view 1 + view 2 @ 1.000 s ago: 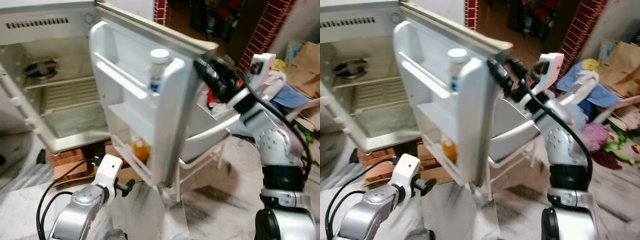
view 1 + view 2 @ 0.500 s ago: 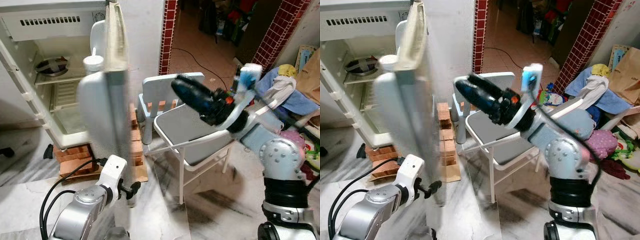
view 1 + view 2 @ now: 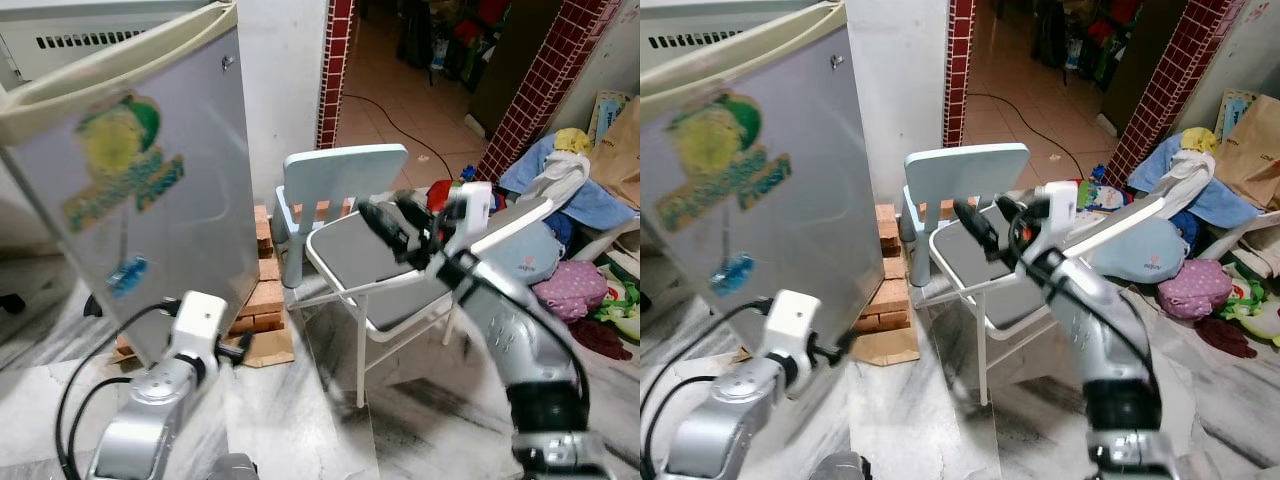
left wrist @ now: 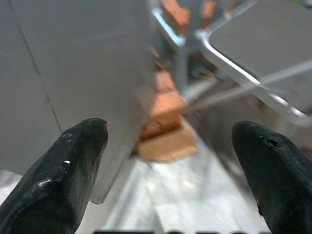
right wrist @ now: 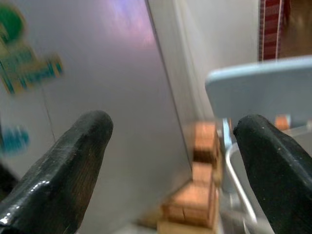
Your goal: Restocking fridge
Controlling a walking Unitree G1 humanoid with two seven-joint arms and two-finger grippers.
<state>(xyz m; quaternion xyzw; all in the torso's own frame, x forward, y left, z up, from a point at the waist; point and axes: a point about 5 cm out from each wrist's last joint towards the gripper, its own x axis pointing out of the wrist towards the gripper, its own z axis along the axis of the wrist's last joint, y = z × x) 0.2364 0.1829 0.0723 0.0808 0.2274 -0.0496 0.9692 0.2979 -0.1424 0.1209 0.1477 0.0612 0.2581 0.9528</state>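
While we are looking down across a floor (image 3: 300, 420) of pale, grey-veined marble, the fridge door (image 3: 160, 200) is filling the left of the room: a flat, smooth grey metal slab with a cream top edge, bearing a yellow and green fruit sticker (image 3: 118, 150) and a small blue mark below it. Behind its upper edge a strip of the fridge (image 3: 90, 40) cabinet with a vent grille is peeking out, so the door is standing nearly shut. Reddish bricks (image 3: 262, 285) are sitting stacked at the fridge's foot beside a flat piece of cardboard (image 3: 262, 348). Just to the right a light blue plastic chair (image 3: 340, 175) is standing, and against it a folding chair (image 3: 370, 270) with a grey seat and white tube frame. Beyond them a red brick pillar (image 3: 335, 50) is flanking a doorway onto a tiled passage, and bags and soft bundles are lying heaped at the far right. Our left gripper (image 4: 170, 161) is hanging low by the door's bottom corner, its blunt, glossy black fingers (image 4: 63, 170) spread wide around nothing. Our right gripper (image 5: 170, 165) is hovering over the folding chair's seat, pointing at the door, its fingers (image 5: 63, 170) likewise parted and empty.
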